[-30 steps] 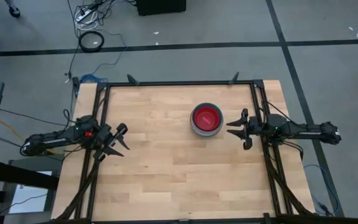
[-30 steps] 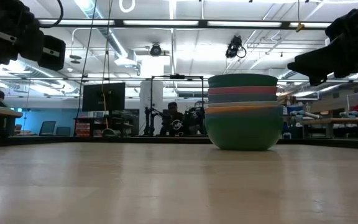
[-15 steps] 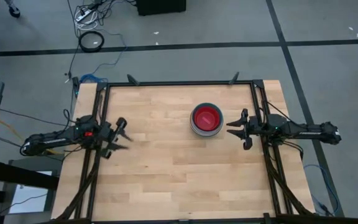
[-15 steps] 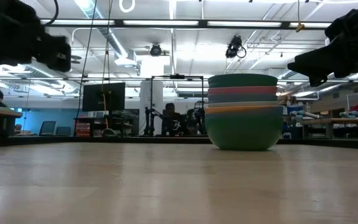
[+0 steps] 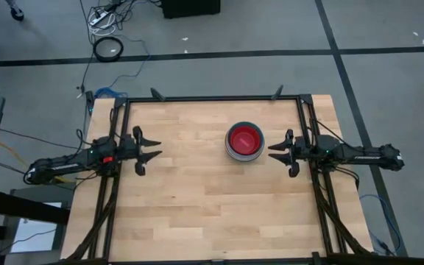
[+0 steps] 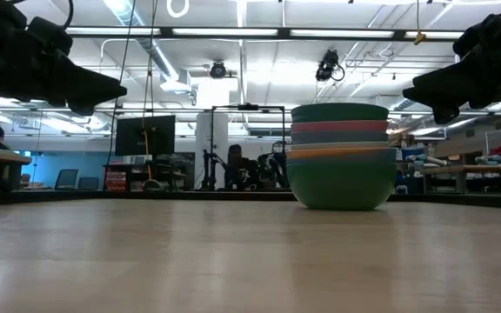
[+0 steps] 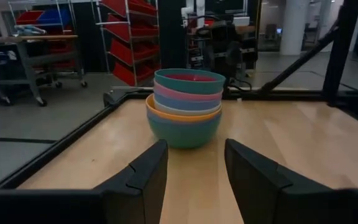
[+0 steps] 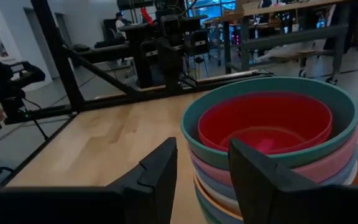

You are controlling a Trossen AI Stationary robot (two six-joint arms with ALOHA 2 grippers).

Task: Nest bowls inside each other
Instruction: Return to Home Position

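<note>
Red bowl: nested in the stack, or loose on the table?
Nested. In the right wrist view the red bowl sits upright inside the teal bowl topping the stack, its rim below the teal rim.

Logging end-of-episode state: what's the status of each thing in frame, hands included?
bowl stack: nested, upright on the table, touched by neither hand
red bowl: innermost, seated in the dark green bowl, empty
left hand: open, empty, raised, far from the stack
right hand: open, empty, raised, close beside the stack
</note>
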